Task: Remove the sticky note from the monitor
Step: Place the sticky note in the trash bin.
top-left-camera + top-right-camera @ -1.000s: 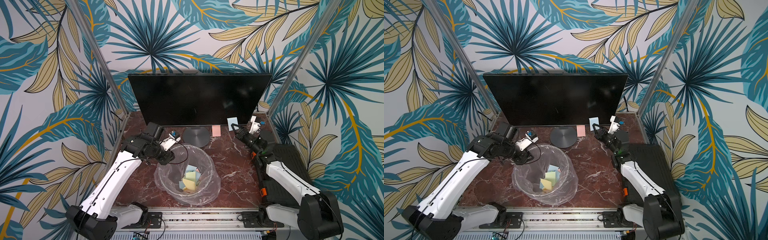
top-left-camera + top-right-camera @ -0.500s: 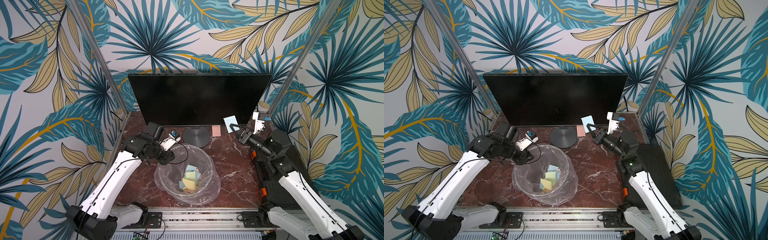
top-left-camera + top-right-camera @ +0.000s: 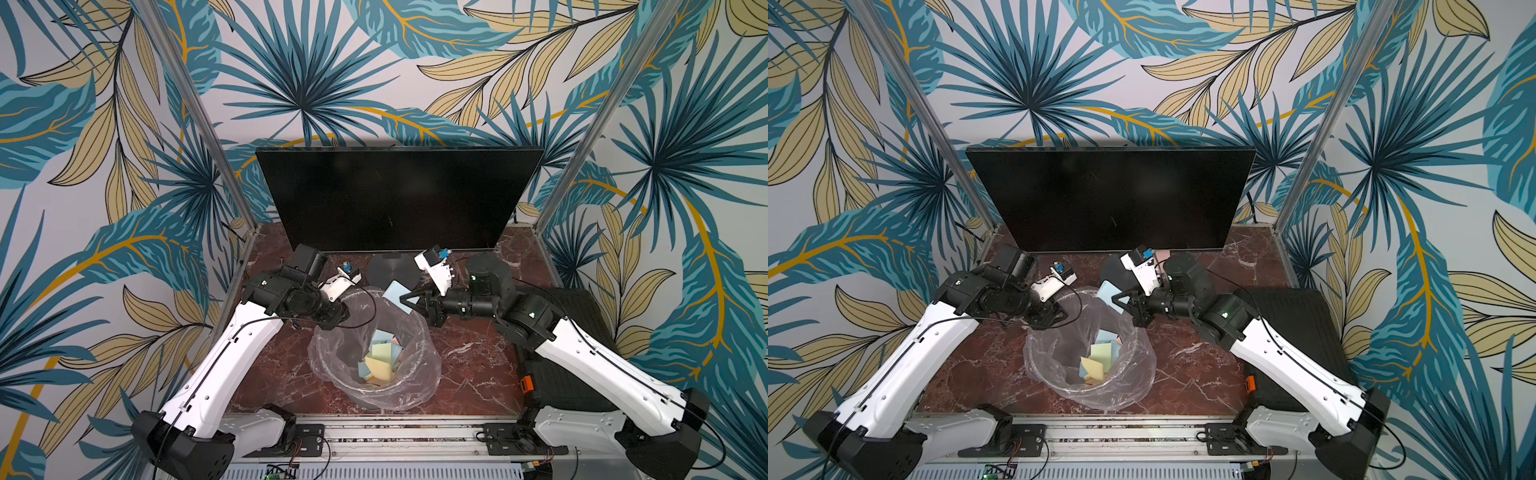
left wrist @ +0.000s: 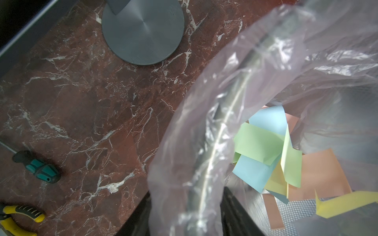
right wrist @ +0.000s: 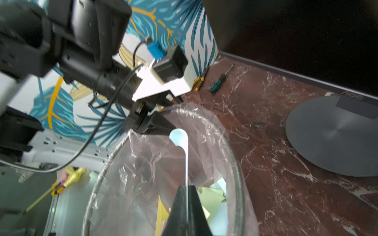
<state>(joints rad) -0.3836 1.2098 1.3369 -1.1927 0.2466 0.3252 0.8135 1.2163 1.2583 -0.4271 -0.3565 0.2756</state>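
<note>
the left tool (image 3: 337, 319) pinches the rim of the bag-lined bin (image 3: 424, 353). the right tool (image 3: 409, 300) is closed on a blue sticky note (image 3: 395, 291) over the bin's far edge, clear of the monitor (image 3: 395, 199) at the back of the tabletop (image 3: 478, 353).

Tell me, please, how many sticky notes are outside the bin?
2: a blue sticky note in the right pincer over the bin's rim, and a pink sticky note at the monitor's lower edge. Arms may hide others.
</note>
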